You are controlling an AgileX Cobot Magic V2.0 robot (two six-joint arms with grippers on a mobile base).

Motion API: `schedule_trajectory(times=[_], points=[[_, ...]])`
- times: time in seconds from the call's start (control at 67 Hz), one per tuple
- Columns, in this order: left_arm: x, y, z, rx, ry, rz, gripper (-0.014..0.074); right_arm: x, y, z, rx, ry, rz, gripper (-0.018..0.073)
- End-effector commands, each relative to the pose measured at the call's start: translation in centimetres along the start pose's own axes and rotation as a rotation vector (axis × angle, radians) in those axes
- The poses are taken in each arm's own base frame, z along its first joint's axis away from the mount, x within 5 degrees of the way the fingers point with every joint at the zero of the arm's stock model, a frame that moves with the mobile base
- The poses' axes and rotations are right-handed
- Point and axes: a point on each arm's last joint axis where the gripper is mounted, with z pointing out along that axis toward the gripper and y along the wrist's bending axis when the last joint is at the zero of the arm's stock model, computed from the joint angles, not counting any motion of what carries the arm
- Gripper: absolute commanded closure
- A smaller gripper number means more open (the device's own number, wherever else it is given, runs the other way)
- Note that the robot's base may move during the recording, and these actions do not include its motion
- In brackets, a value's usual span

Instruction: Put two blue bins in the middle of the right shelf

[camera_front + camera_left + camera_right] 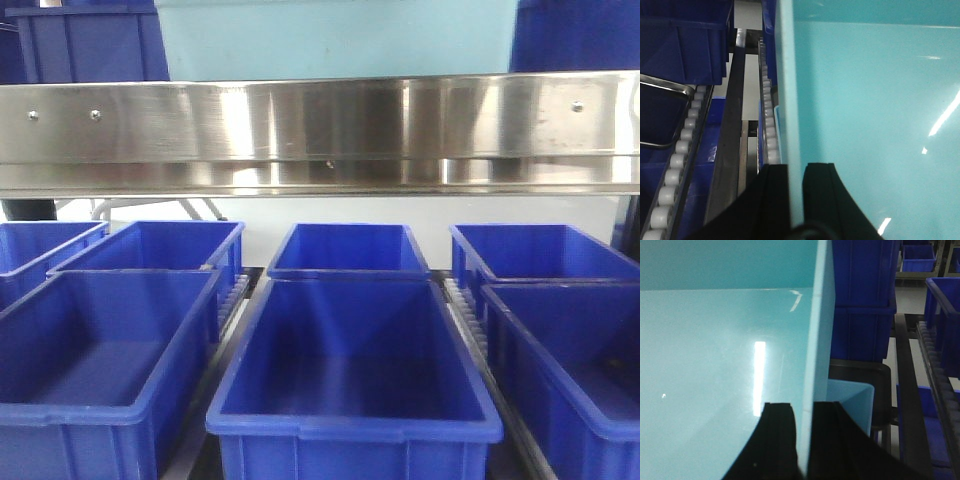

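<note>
A pale cyan bin (335, 35) shows at the top centre of the front view, above and behind the shiny steel front rail (320, 130) of the shelf. In the left wrist view my left gripper (796, 167) is shut on the left wall of this bin (865, 100), one finger inside and one outside. My right gripper (804, 407) is likewise shut on the right wall of the bin (715, 350). A pale blue corner (852, 400) shows beside the outer right finger; I cannot tell whether it belongs to a second bin. Neither gripper appears in the front view.
Several dark royal-blue bins (350, 350) fill the tier below the rail, and more (85, 45) flank the cyan bin above it. White roller tracks (769, 120) run beside the bin's left wall. Stacked dark blue bins (862, 295) stand close to its right wall.
</note>
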Motion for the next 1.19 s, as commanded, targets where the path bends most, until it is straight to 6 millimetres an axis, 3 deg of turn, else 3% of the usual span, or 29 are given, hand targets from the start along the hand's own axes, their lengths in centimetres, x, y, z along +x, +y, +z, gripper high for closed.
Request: schedule_trajectory(times=[0.0,1.179], points=[[-1.0,-0.33,-0.73,0.029,-0.071,-0.004,0.0707,-1.17,0.19,-0.75,-0.017,-0.081,-0.01,0.0722],[-1.01,-0.3,-0.73,0.025,-0.072,0.001,0.0707,-1.17,0.19,-0.75,-0.017,-0.081,-0.01,0.0722]])
